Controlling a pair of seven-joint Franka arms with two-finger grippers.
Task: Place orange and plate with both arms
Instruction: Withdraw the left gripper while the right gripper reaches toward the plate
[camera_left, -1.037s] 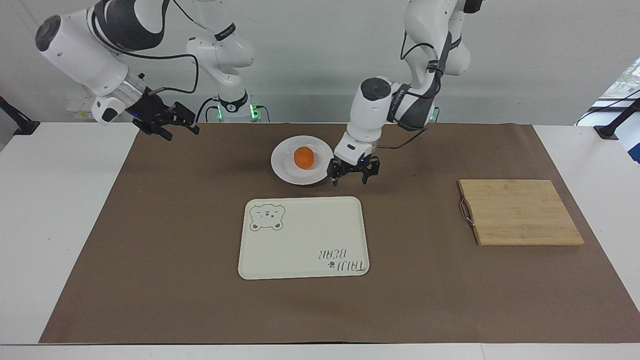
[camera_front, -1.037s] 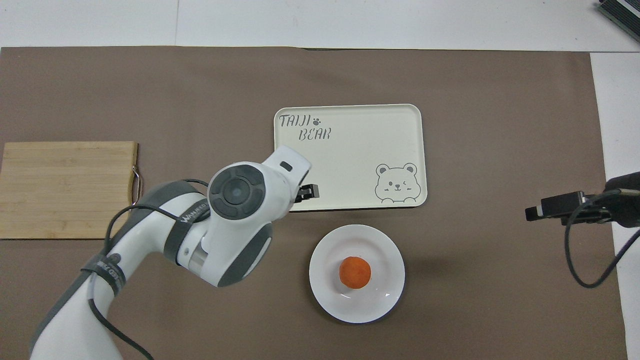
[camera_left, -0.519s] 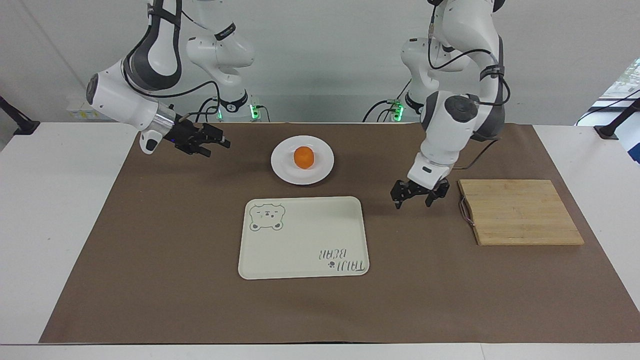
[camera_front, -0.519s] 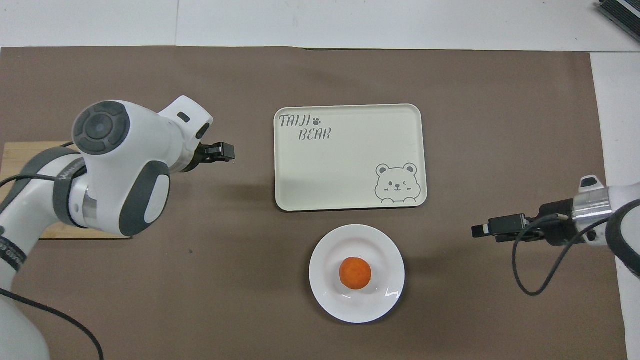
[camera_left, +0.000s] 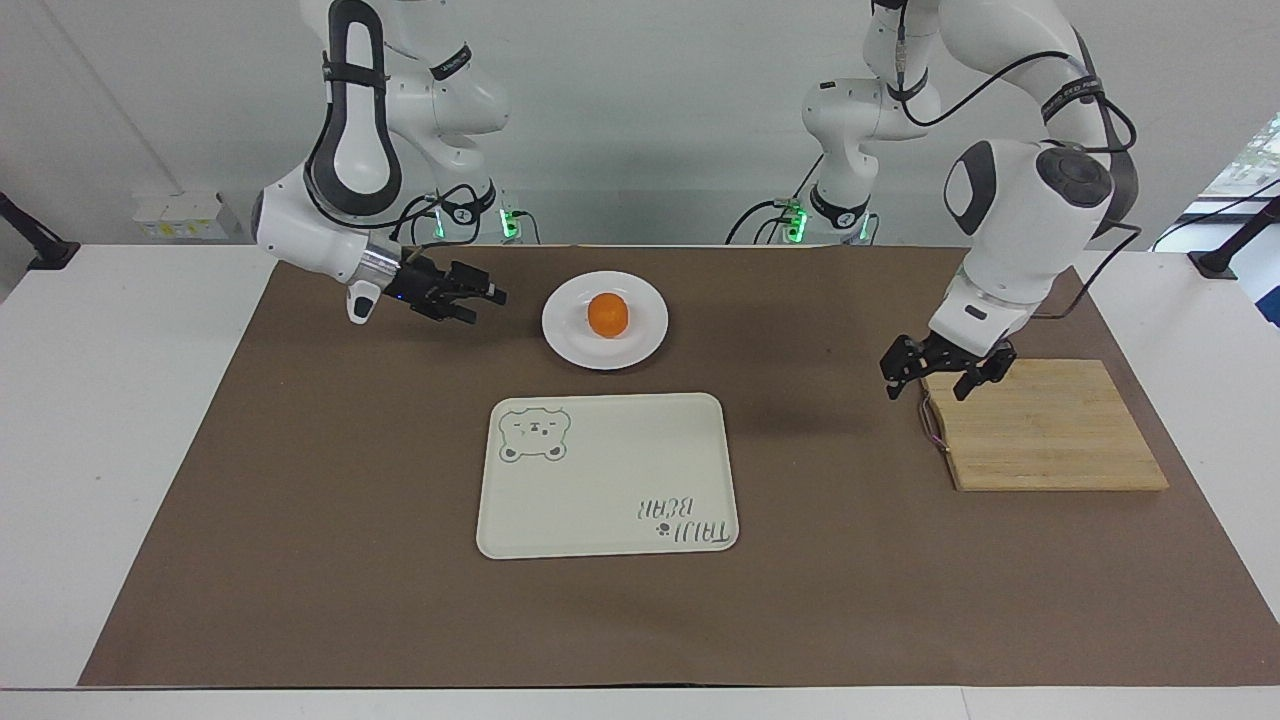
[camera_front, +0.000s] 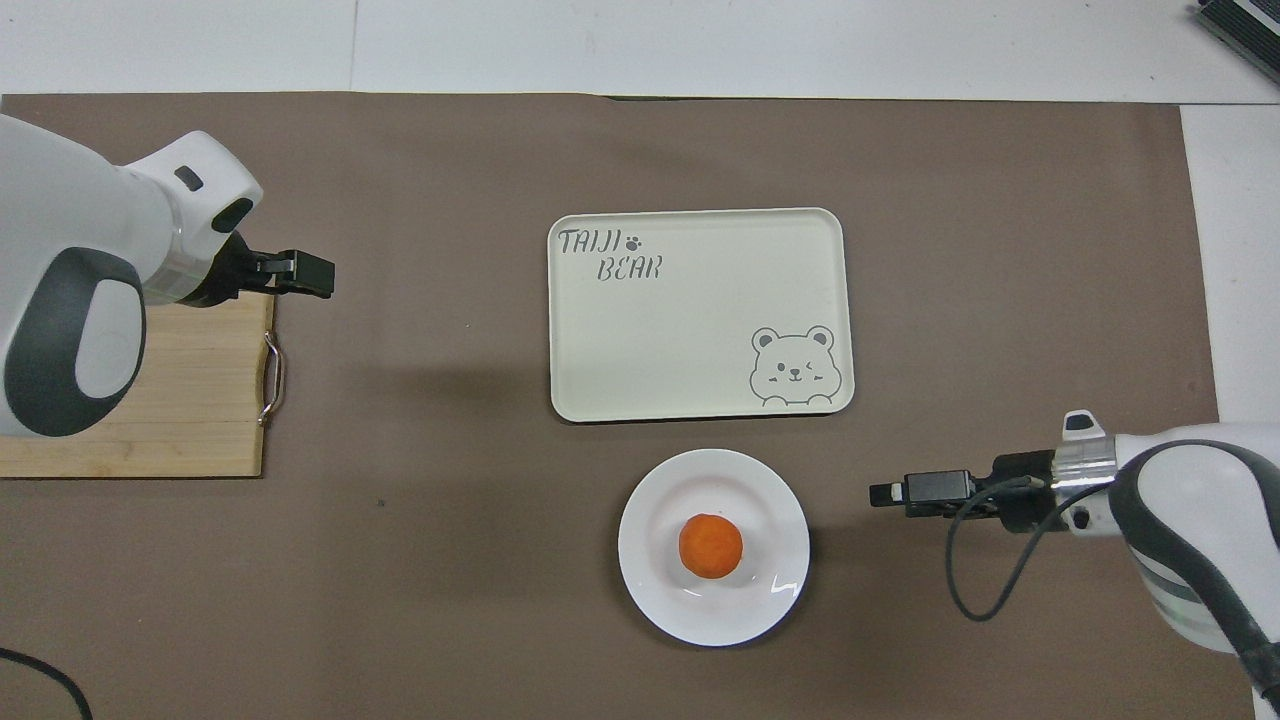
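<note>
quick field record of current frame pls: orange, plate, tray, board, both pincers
orange: on the plate, centred
plate: on the brown mat, nearer the robots than the tray
bear tray: holds nothing, mid-table
cutting board: toward the left arm's end
left pincer: open, holding nothing, over the board's handle edge
right pincer: beside the plate, not touching, pointing at it

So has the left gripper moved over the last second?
Yes. The left gripper has swung away from the plate toward the left arm's end of the table and now hangs over the cutting board's handle edge.
</note>
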